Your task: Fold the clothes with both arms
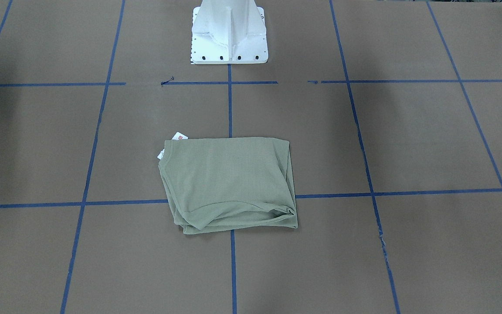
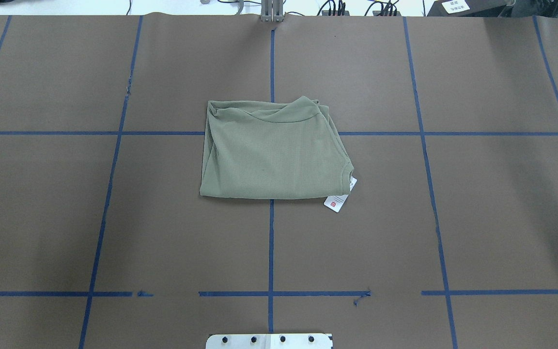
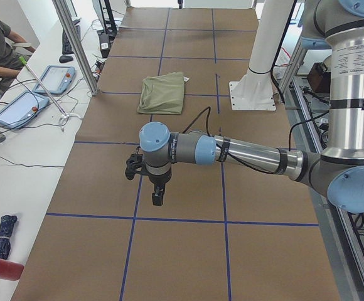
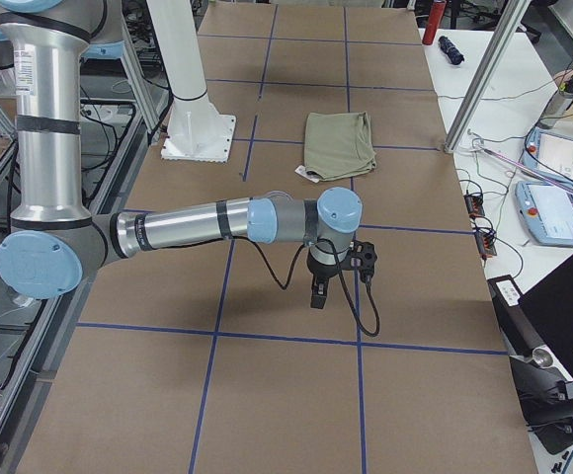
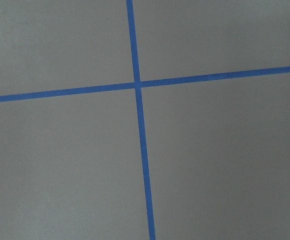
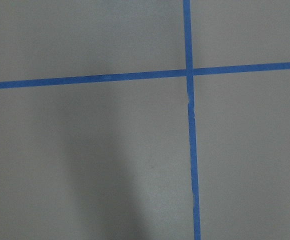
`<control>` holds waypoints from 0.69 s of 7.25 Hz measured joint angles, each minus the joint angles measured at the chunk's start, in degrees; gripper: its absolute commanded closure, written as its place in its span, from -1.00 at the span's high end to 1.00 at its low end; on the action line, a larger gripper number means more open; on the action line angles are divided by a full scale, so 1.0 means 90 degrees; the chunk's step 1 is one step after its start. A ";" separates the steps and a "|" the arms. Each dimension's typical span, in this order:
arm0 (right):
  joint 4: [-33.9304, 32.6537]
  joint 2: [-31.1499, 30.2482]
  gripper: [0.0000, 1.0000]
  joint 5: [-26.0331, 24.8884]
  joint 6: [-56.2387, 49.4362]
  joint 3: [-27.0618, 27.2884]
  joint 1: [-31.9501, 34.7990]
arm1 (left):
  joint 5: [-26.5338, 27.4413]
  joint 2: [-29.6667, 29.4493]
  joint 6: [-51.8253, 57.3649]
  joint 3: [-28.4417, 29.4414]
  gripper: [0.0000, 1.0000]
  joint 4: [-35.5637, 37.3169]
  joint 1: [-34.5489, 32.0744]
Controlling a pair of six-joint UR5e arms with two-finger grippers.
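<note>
folded shirt, centre of table

well in from every edge; tag sticks out at collar corner. left gripper and right gripper hang above table toward opposite ends; spread or pressed together, cannot tell.

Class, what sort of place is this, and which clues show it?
Likely a robotics lab: a table gridded with blue tape, a left arm and right arm by a white pedestal, teach pendants nearby.
</note>
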 measured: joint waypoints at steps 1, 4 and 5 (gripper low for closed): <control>-0.0004 -0.0014 1.00 0.0000 0.0000 -0.0012 0.0000 | -0.0003 -0.0028 0.0005 0.0190 1.00 -0.0004 0.0003; -0.0014 -0.0042 1.00 0.0039 0.0000 -0.0026 0.0005 | 0.0001 -0.0041 0.0009 0.0366 1.00 0.0018 0.0004; -0.0011 -0.0049 1.00 0.0061 0.0000 -0.0023 0.0006 | 0.0000 -0.0025 0.0009 0.0343 1.00 0.0026 0.0001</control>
